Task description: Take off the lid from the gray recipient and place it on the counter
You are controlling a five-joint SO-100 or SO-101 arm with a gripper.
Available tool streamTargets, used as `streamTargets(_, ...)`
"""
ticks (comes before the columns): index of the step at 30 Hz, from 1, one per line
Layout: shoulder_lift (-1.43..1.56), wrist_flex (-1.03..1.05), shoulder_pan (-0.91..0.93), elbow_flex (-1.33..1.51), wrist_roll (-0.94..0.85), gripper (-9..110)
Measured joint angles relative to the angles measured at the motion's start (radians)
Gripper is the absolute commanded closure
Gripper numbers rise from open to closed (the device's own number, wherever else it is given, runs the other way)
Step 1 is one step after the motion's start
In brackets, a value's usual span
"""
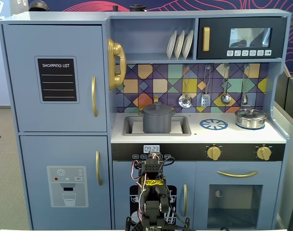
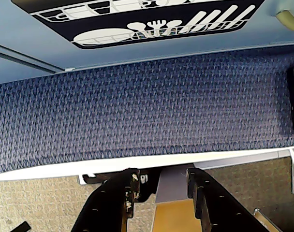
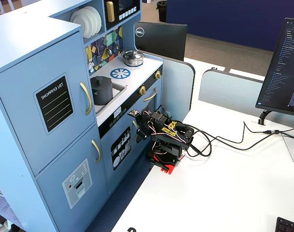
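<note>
"SHOPPING LIST" chalkboard (image 1: 57, 80), "09:23" clock (image 1: 151, 149)

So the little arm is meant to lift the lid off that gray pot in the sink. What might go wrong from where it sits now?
The arm is folded low in front of the cabinet, well below the gray pot, so it may bump the counter edge while rising.

The lid has only a small knob; the open pincer might slip off it.

The pot stands loosely in the sink, so it might tip or lift along.
</note>
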Motion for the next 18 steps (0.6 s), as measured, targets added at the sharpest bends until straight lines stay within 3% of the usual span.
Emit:
streamTargets(6,0.0,0.0,0.095,0.0,0.0,101)
streamTargets(18,-0.003,0.023,0.103,-0.097,0.009,102)
